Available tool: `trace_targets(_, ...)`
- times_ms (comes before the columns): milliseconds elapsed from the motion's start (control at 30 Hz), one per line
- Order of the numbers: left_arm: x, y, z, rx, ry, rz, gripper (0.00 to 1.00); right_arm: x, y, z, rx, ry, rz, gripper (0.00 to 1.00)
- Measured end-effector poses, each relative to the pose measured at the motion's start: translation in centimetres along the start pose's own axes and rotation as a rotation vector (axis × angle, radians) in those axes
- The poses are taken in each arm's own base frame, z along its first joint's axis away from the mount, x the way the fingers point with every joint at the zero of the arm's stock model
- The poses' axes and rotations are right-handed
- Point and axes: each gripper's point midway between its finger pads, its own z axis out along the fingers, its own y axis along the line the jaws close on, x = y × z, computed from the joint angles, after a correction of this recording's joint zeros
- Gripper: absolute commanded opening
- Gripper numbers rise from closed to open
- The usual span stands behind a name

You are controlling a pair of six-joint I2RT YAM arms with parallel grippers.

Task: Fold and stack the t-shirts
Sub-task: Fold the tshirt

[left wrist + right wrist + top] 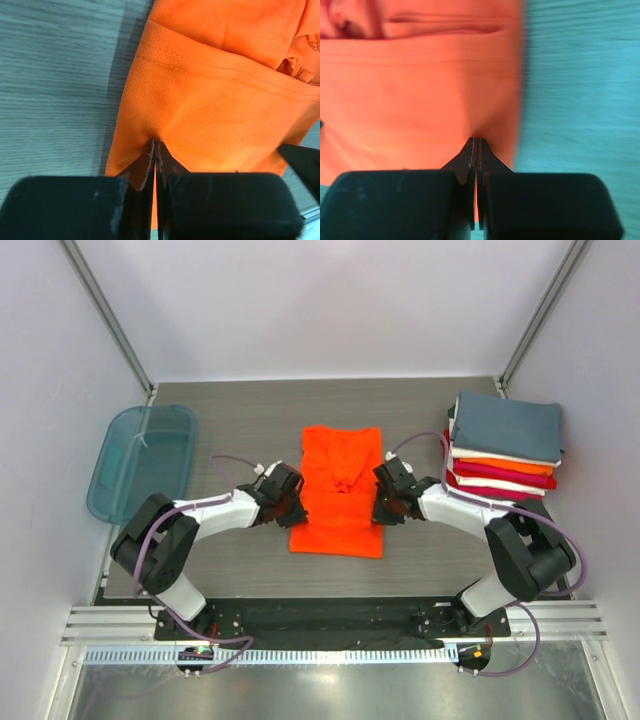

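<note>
Mesh of the oblong-folded orange t-shirt (338,512), finely dimpled, lies smooth where left gripper (155,146) and right gripper (476,141) press near its edges.

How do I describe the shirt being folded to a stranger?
Look at the middle of the grey table. The bright orange t-shirt lies there, pressed by the left gripper and the right gripper. Unlike the stacked shirts at right, it lies alone.

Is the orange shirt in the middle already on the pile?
No, the orange shirt lies flat on the table, apart from the pile at the right.
</note>
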Motion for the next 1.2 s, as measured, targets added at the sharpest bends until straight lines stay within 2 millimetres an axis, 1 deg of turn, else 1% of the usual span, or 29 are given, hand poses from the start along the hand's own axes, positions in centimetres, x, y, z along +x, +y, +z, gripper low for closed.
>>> trace_targets(133,0.2,0.4,-0.3,0.008,-0.013,0.001,0.01,-0.6,-2.8,-1.6,0.058,-0.047,0.015,0.01)
trace_targets(200,0.3,0.6,-0.5,0.011,-0.015,0.002,0.01,-0.8,-3.8,-2.2,0.085,-0.059,0.019,0.01)
trace_targets(267,0.5,0.8,-0.9,0.013,-0.015,0.005,0.03,-0.9,-4.3,-2.4,0.1,-0.061,0.018,0.01)
trace_targets(367,0.6,0.6,-2.0,0.028,-0.019,0.011,0.04,-0.5,-3.9,-2.7,0.088,-0.045,0.004,0.01)
trace_targets(400,0.6,0.2,-2.5,0.042,-0.024,0.015,0.04,-0.5,-3.6,-2.8,0.081,-0.041,-0.001,0.01)
trace_targets(500,0.5,-1.5,-4.1,0.097,-0.031,0.027,0.04,-0.1,-1.4,-3.3,0.029,-0.029,-0.031,0.01)
trace_targets(600,1.1,-3.4,-5.2,0.155,-0.015,0.043,0.03,0.7,2.2,-4.1,-0.052,-0.026,-0.076,0.01)
trace_targets(700,2.4,-4.2,-5.7,0.184,0.019,0.052,0.03,2.5,5.5,-4.7,-0.131,-0.013,-0.115,0.01)
trace_targets(733,2.8,-4.2,-5.8,0.192,0.027,0.055,0.03,3.2,6.3,-4.8,-0.149,-0.004,-0.124,0.01)
trace_targets(800,3.8,-3.5,-5.7,0.185,0.053,0.059,0.03,4.6,7.5,-4.6,-0.173,0.022,-0.138,0.01)
trace_targets(833,4.3,-2.9,-5.5,0.172,0.065,0.057,0.03,5.0,7.7,-4.3,-0.176,0.033,-0.139,0.01)
trace_targets(900,5.1,-1.4,-5.0,0.14,0.087,0.052,0.03,5.7,7.5,-3.5,-0.164,0.05,-0.135,0.01)
trace_targets(1000,6.2,0.7,-4.4,0.094,0.111,0.049,0.01,6.7,6.2,-2.5,-0.124,0.077,-0.133,0.01)
trace_targets(1133,6.4,2.8,-3.9,0.048,0.126,0.035,0.0,7.9,3.1,-1.8,-0.037,0.09,-0.13,0.01)
trace_targets(1167,6.4,3.3,-3.8,0.042,0.132,0.024,0.0,7.7,2.8,-2.0,-0.034,0.078,-0.126,0.01)
trace_targets(1200,6.3,3.4,-3.8,0.048,0.132,0.016,0.0,7.5,2.3,-2.2,-0.026,0.062,-0.123,0.01)
